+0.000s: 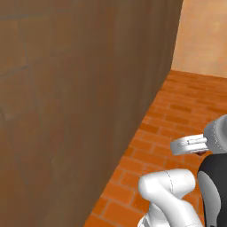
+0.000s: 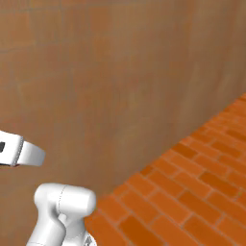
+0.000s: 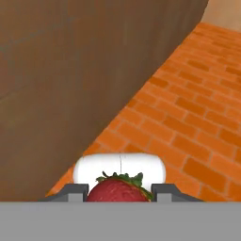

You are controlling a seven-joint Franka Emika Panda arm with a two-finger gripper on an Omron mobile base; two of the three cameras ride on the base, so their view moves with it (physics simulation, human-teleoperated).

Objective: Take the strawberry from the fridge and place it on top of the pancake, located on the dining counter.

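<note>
In the hand view a dark-red strawberry (image 3: 118,190) with green leaves sits between the two dark finger tips of my gripper (image 3: 120,195), which is shut on it. The gripper's white hand (image 1: 189,144) hangs above the brick floor at the right of the left base view. The same hand (image 2: 24,153) enters at the left edge of the right base view. The fridge, the pancake and the dining counter are out of view.
A tall brown wall stands close on the left in the left base view, and the same wall faces me in the right base view. An orange brick floor (image 3: 188,122) runs along its foot to the right.
</note>
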